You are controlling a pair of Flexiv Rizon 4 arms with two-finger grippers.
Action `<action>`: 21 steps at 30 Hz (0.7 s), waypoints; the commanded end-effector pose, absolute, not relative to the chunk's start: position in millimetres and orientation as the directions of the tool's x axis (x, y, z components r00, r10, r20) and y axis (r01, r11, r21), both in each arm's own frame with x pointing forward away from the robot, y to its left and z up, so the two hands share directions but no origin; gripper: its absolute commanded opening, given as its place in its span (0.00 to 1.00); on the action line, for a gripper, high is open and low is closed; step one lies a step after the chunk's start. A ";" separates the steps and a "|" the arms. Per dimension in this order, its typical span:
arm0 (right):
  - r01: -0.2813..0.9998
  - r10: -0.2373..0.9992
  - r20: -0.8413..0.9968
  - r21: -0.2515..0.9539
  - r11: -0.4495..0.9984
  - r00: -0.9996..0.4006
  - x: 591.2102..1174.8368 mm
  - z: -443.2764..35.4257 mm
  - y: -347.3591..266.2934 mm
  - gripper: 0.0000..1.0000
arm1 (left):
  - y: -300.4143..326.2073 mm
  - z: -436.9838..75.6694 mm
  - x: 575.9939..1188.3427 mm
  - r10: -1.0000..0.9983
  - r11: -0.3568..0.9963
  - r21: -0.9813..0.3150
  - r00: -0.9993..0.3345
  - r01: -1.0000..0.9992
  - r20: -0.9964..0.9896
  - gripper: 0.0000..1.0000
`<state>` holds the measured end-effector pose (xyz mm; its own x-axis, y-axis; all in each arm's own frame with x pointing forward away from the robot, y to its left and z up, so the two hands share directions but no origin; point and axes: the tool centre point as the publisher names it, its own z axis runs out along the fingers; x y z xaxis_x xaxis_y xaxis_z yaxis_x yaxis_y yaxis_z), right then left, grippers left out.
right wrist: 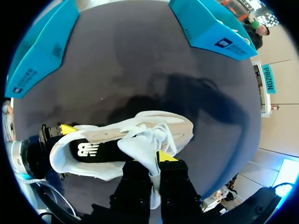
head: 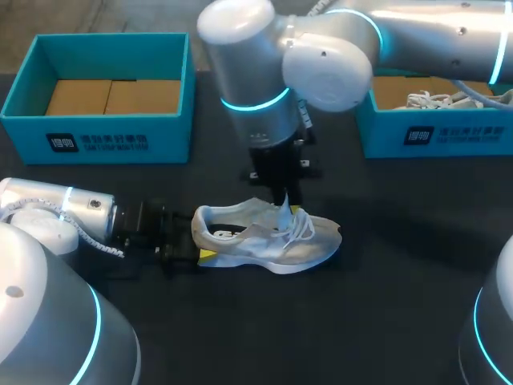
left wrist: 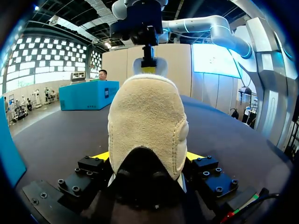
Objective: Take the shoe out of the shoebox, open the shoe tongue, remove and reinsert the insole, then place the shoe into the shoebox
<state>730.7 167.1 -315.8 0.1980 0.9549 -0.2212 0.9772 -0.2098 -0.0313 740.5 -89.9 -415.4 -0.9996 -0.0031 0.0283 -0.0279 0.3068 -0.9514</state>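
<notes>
The sneaker [head: 268,237] lay on the desk [head: 385,321], toe toward three o'clock. The left wrist view showed the left claw [left wrist: 147,156] clamping its heel from both sides. The right wrist view showed the right claw [right wrist: 152,163] pinching the tongue [right wrist: 144,142].

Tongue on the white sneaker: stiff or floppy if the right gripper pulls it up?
Probably floppy: the tongue looks crumpled and folded where the right gripper pinches it. The shoe seems light, so pulling might lift it, though the left gripper clamps its heel. That fuzzy heel looks unlikely to slip.
</notes>
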 end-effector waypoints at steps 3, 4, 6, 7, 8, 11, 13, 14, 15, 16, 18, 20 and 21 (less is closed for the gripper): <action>0.955 0.941 -0.183 -0.023 -0.294 0.285 727.6 -327.1 152.7 0.00 | -88.6 -418.1 738.1 -0.005 0.307 -0.951 -1.000 -0.027 0.027 0.00; 0.952 0.938 -0.180 -0.026 -0.305 0.296 726.9 -330.1 149.6 0.00 | -88.6 -418.1 738.1 -0.005 0.307 -0.951 -1.000 -0.027 0.027 0.00; 0.949 0.936 -0.174 -0.024 -0.315 0.306 725.6 -334.0 146.0 0.00 | -88.6 -418.1 738.1 -0.005 0.307 -0.951 -1.000 -0.027 0.027 0.00; 0.947 0.935 -0.169 -0.023 -0.320 0.311 725.0 -335.9 144.3 0.00 | -88.6 -418.1 738.1 -0.005 0.307 -0.951 -1.000 -0.027 0.027 0.00; 0.946 0.934 -0.168 -0.020 -0.322 0.314 724.6 -338.0 142.7 0.00 | -88.6 -418.1 738.1 -0.005 0.307 -0.951 -1.000 -0.027 0.027 0.00; 0.942 0.930 -0.164 -0.019 -0.335 0.328 723.1 -343.7 137.8 0.04 | -88.6 -418.1 738.1 -0.005 0.307 -0.951 -1.000 -0.027 0.027 0.00; 0.938 0.926 -0.164 -0.017 -0.346 0.339 722.1 -346.3 135.4 0.10 | -88.6 -418.1 738.1 -0.005 0.307 -0.951 -1.000 -0.027 0.027 0.00; 0.937 0.925 -0.164 -0.014 -0.349 0.342 721.6 -347.1 134.1 0.12 | -88.6 -418.1 738.1 -0.005 0.307 -0.951 -1.000 -0.027 0.027 0.00; 0.936 0.924 -0.165 -0.010 -0.351 0.345 721.4 -347.8 133.2 0.15 | -88.6 -418.1 738.1 -0.005 0.307 -0.951 -1.000 -0.027 0.027 0.00; 0.935 0.923 -0.165 -0.006 -0.354 0.348 721.1 -348.9 131.5 0.18 | -88.6 -418.1 738.1 -0.005 0.307 -0.951 -1.000 -0.027 0.027 0.00; 0.934 0.921 -0.167 -0.003 -0.359 0.353 721.0 -350.9 128.5 0.29 | -88.6 -418.1 738.1 -0.005 0.307 -0.951 -1.000 -0.027 0.027 0.00; 0.931 0.917 -0.170 0.002 -0.366 0.361 720.9 -352.3 125.3 0.39 | -88.6 -418.1 738.1 -0.005 0.307 -0.951 -1.000 -0.027 0.027 0.00; 0.928 0.914 -0.172 0.003 -0.371 0.366 720.8 -352.8 123.5 0.40 | -88.6 -418.1 738.1 -0.005 0.307 -0.951 -1.000 -0.027 0.027 0.00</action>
<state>727.1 125.9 -350.4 0.2796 0.9431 -0.1801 0.9572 -0.2883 -0.0238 740.5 -89.9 -415.3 -0.9996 -0.0032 0.0282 -0.0279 0.3069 -0.9513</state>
